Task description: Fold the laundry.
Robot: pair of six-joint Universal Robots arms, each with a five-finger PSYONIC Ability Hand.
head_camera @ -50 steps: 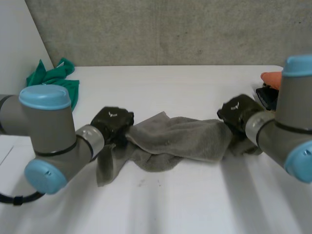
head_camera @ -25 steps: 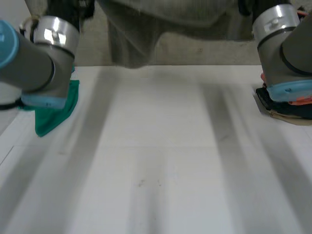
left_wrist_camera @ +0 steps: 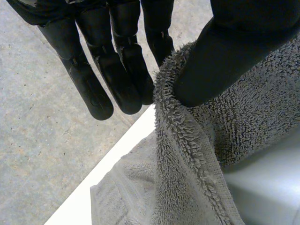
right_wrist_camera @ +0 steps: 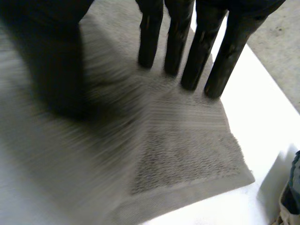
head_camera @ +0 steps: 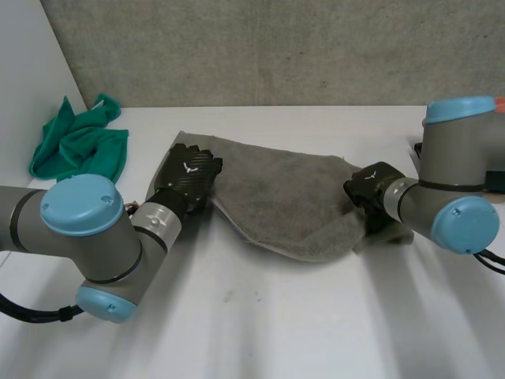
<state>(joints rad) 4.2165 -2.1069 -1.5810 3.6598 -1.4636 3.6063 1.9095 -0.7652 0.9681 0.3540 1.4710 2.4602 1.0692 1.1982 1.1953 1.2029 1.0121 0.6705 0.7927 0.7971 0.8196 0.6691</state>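
Observation:
A grey towel (head_camera: pixel 276 197) lies spread on the white table (head_camera: pixel 276 332) between my two hands. My left hand (head_camera: pixel 189 175) is at the towel's left edge. In the left wrist view the towel's (left_wrist_camera: pixel 197 154) fluffy edge is pinched between the thumb and the straight fingers (left_wrist_camera: pixel 117 79). My right hand (head_camera: pixel 371 187) is at the towel's right edge, where the cloth is bunched. In the right wrist view its fingers (right_wrist_camera: pixel 197 51) are straight and hang just over the towel (right_wrist_camera: pixel 187 154) near a corner, with the thumb apart from them.
A crumpled green cloth (head_camera: pixel 79 146) lies at the back left of the table. A dark item (right_wrist_camera: pixel 293 187) sits just beyond the towel's corner at the table's right side. A concrete wall (head_camera: pixel 276 47) runs behind the table.
Both arms swung the towel up high and brought it back down; it now lies flatter and more spread than a second ago. The right hand's fingers have straightened off the cloth.

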